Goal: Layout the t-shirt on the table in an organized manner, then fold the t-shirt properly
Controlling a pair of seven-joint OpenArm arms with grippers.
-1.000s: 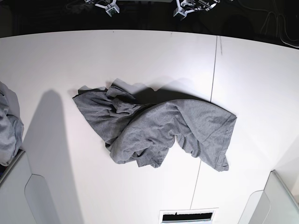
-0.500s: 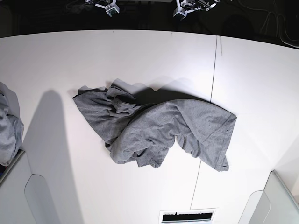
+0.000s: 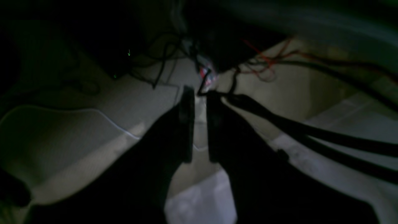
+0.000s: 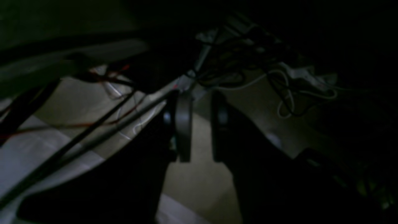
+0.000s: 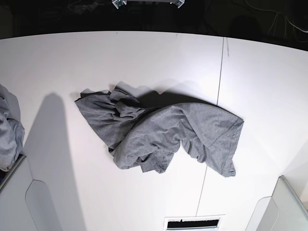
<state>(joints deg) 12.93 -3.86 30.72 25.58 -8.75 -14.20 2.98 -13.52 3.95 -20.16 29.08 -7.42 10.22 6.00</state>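
Both arms have drawn nearly out of view; t-shirt (image 5: pixel 159 132) seemingly unmoved.

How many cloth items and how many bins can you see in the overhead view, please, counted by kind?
Mid-grey t-shirt, crumpled on the table: 1
Paler bluish-grey bunched cloth, at the left edge: 1
Light grey bins, left and right: 2
Total: 4

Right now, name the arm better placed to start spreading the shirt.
Probably left: the t-shirt reaches further toward the left arm's side of the table. Neither pincer is near it; both hang empty, slightly parted.
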